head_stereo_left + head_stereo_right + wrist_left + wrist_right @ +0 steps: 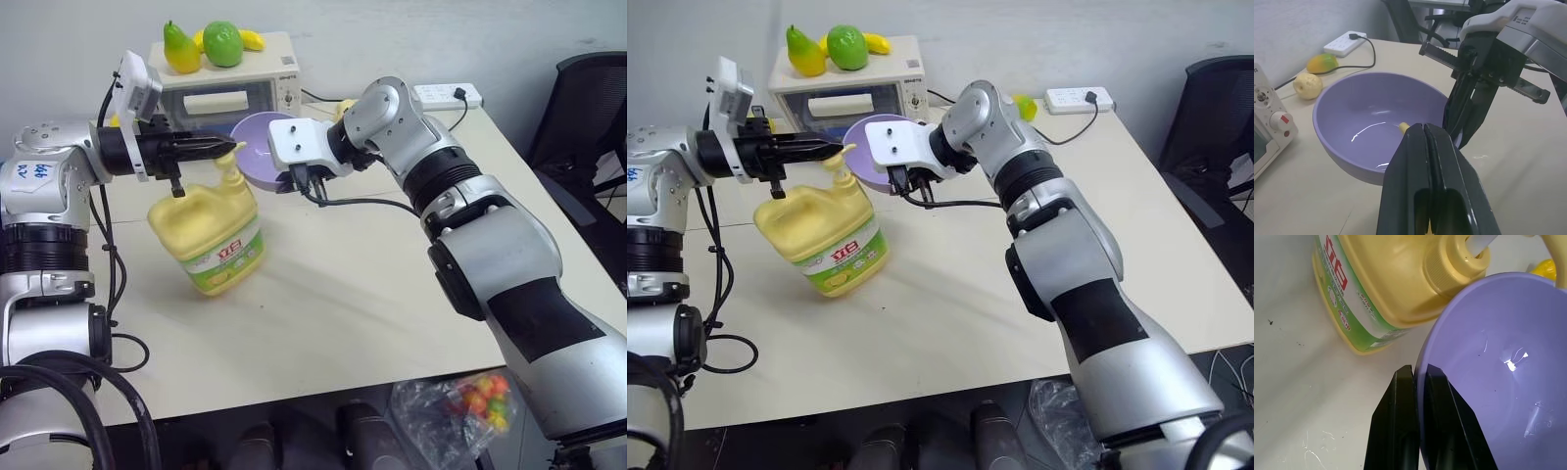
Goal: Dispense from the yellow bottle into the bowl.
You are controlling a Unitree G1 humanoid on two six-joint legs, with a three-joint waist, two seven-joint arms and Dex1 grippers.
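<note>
yellow bottle (pixel 208 238): big pale-yellow plastic jug w/ moulded handle, pump nozzle on top, green-and-white label w/ red characters low on its front. Sits on the worktop (pixel 353 304), tilted, nozzle leaning toward the bowl.
bowl (pixel 1369 125): small round lavender bowl, smooth, plain; glossy streaks on the inside. Just beside the bottle's nozzle, on its toaster-oven side, tipped so its open side faces the bottle.
left hand (pixel 227 147): fingers pressed together, level, tip right over the bottle's pump head (touching or a hair above, can't tell). Nothing between the fingers.
right hand (pixel 1419 382): clamped on the bowl's rim, one finger outside the wall, one inside; holds the bowl beside the bottle's neck.
toaster oven (pixel 240 83): white, behind the bottle at the worktop's back edge; toy pear (pixel 179 49), green toy apple (pixel 222 43) and a yellow toy fruit on its top.
power strip (pixel 448 95): white, w/ black cable, far back from the bottle, past the right arm.
small toy fruits (pixel 1315 73): two, on the worktop beyond the bowl, near the power strip.
office chair (pixel 588 117): black, off the worktop's far side from the bottle.
bag of coloured bits (pixel 460 406): clear plastic, on the floor below the worktop's near edge.
in the way: right arm's forearm crosses the worktop next to the bowl.
</note>
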